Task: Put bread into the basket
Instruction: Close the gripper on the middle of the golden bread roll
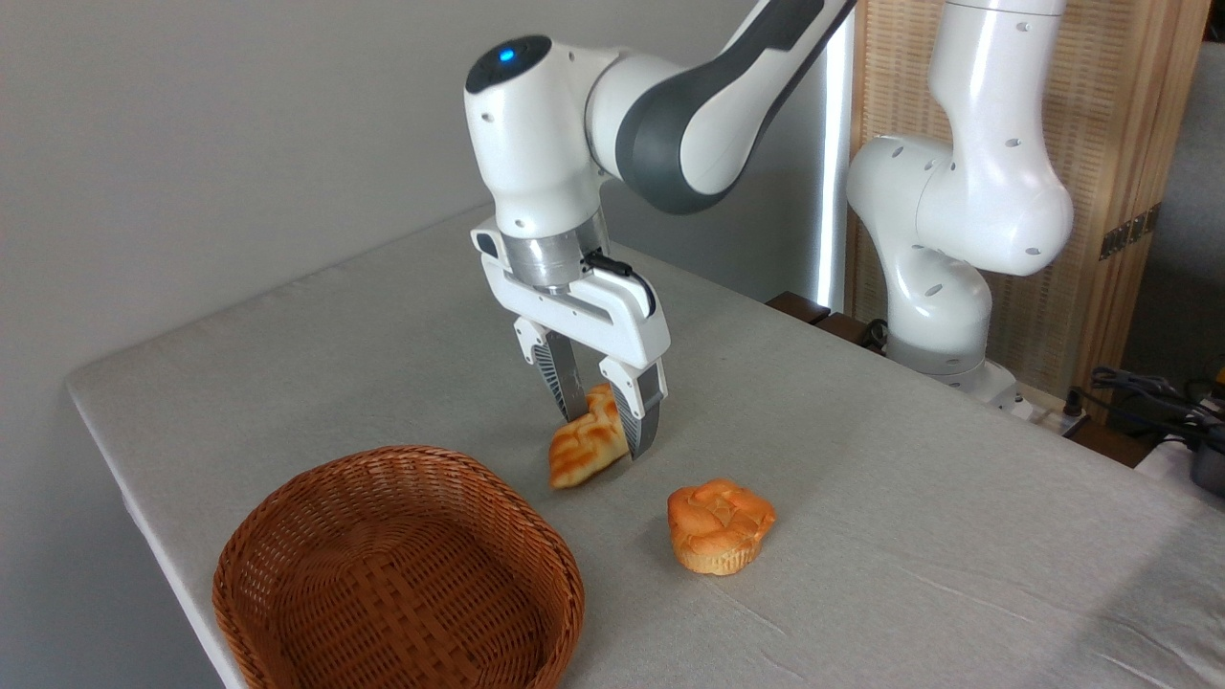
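Jaws of the gripper (604, 426) are open around the braided loaf (587, 442) near its upper end, and it lies on the table (861, 450) at about 1 o'clock from the wicker basket (397, 574). An off-centre pinch here would be risky — the loaf could swing or slip out during the carry, maybe landing near the muffin bun (720, 525). Wrist points almost straight down, arm reaching in from the upper right.

Bright, even, soft daylight. Sharp throughout, no blur or edge distortion. Faint shadows under the bread (586, 442), bun (720, 525) and gripper (605, 435). Glossy highlights on the arm (670, 115). Bright strip of glare far right, beside the wooden panel (1129, 134).
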Tool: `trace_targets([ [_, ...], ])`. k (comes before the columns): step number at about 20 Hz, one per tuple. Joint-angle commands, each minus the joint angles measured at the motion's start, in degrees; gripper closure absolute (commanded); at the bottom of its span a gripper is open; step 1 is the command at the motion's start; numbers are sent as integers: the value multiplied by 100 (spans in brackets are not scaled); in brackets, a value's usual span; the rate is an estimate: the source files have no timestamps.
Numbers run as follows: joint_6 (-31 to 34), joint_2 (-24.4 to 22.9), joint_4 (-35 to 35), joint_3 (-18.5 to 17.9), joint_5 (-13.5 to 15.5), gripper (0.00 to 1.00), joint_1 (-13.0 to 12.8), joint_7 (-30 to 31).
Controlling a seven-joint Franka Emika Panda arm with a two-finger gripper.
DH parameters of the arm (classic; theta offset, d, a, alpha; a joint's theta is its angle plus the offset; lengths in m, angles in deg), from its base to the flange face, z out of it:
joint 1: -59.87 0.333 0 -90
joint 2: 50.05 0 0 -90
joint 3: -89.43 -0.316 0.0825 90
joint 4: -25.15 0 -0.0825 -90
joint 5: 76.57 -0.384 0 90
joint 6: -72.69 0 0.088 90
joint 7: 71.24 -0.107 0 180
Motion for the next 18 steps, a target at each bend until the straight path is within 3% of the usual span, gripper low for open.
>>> trace_targets([
  [1, -296, -50, 303, 120, 29, 26, -18, 107],
  [3, -341, -41, 303, 120, 29, 65, -9, 63],
  [4, -341, -41, 303, 120, 29, 73, -18, 45],
  [18, -262, -93, 58, 103, 11, 78, -1, -139],
])
